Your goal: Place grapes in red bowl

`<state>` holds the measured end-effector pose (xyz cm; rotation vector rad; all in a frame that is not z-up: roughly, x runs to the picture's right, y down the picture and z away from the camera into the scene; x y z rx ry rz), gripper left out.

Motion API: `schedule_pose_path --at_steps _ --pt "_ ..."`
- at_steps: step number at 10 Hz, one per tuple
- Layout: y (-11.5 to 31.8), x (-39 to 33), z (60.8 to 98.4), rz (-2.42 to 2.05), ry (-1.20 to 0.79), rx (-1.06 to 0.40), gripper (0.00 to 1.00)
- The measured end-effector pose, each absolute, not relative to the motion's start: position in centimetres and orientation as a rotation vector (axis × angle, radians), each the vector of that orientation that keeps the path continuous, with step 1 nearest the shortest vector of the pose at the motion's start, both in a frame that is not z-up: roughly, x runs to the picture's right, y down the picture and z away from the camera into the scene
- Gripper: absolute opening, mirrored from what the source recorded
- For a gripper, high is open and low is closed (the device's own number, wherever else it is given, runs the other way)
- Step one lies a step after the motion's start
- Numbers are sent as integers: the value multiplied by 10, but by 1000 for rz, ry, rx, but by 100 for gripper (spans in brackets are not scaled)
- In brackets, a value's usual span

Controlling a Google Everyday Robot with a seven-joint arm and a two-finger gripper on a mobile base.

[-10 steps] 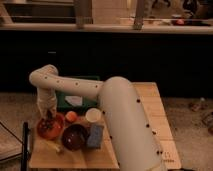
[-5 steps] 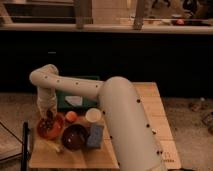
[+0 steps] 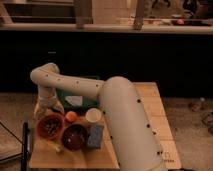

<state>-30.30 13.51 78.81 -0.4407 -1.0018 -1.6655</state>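
Over red bowl [image 3: 50,127] | claw [image 3: 48,111] opened wide | grapes [image 3: 50,124] inside

Looks like a lab or office kitchenette: wooden table [image 3: 155,127], dark counter [image 3: 140,30] behind, pincer [image 3: 48,111] above bowls.

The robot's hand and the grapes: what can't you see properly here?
- Gripper, camera view: it hangs over the red bowl; the wrist hides the finger tips.
- Grapes: a dark patch in the red bowl, too blurred to count berries.
- Table: the arm covers its middle; the bottom edge cuts off the front.
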Motion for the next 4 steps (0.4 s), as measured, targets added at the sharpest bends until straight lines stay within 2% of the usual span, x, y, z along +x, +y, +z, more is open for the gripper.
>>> schedule_pose_path --at_steps 4 --pt "108 -292 782 -1629 -947 -421 80"
